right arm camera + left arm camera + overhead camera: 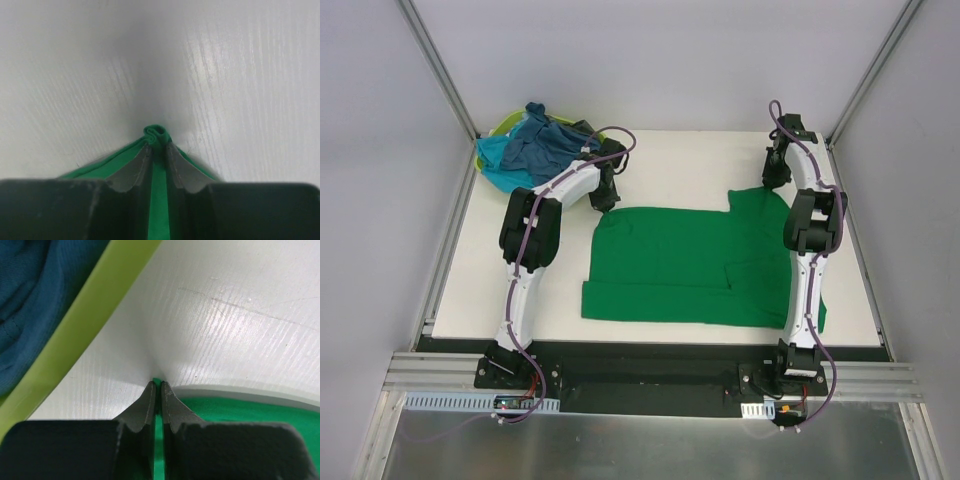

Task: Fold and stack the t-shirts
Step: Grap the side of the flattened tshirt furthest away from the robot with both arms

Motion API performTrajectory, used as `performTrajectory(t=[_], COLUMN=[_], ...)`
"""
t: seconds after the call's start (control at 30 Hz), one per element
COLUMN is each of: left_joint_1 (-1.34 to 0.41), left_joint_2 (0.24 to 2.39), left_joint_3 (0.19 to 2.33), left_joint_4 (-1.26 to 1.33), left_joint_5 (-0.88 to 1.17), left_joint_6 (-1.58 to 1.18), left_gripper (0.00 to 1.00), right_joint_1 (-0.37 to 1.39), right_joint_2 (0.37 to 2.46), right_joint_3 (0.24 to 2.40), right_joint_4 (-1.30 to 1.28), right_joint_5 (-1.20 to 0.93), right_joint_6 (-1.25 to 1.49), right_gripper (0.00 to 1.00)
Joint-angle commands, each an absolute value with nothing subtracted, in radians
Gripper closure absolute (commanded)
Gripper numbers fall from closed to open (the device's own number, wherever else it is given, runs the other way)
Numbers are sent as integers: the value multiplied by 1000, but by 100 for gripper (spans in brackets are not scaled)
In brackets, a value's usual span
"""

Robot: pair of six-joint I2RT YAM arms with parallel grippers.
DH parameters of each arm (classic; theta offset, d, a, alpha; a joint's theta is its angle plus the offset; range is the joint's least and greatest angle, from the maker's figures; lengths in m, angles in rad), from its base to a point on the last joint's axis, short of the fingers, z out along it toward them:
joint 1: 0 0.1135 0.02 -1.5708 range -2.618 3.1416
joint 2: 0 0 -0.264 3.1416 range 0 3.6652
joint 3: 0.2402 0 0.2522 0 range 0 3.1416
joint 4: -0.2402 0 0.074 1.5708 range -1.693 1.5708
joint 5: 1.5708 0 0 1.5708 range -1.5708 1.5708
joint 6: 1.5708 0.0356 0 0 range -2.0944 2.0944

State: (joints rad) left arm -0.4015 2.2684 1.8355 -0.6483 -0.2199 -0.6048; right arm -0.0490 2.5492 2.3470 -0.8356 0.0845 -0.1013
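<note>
Top external: I see the green shirt (pixel 670 265) spread flat on the table (pixel 680 160). My left claw (pixel 158 385) pinches its far left corner, and my right claw (pixel 158 146) pinches its far right corner.

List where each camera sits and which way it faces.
Top external: above and behind the arms, looking down at the white table; both arms show.
Left wrist: looks along the left hand, shut on the bright green cloth t-shirt, lime-green plastic basket alongside.
Right wrist: along the right hand, pinching the same shirt.
All share the shirt.
</note>
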Motion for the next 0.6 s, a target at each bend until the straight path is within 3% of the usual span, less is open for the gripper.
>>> performTrajectory(t=[0.0,0.13,0.17,0.57], left_joint_1=[-379,-361,-360,-370], left_joint_2=[2278,2296,2299,2211], left_joint_3=[1848,1922,1942,1879], left_joint_4=[-726,-723,-723,-687], left_joint_5=[-216,-216,-212,-167], left_joint_6=[-577,-569,-566,-551], left_gripper=[100,100,100,100], right_joint_1=[-57,-57,-57,-51], right_joint_2=[2573,2519,2496,2166], right_joint_3=[2352,2330,2306,1867], right_joint_4=[-804,-747,-721,-531], right_joint_5=[83,57,58,40], right_joint_6=[-139,-169,-169,-242], right_gripper=[83,92,98,100])
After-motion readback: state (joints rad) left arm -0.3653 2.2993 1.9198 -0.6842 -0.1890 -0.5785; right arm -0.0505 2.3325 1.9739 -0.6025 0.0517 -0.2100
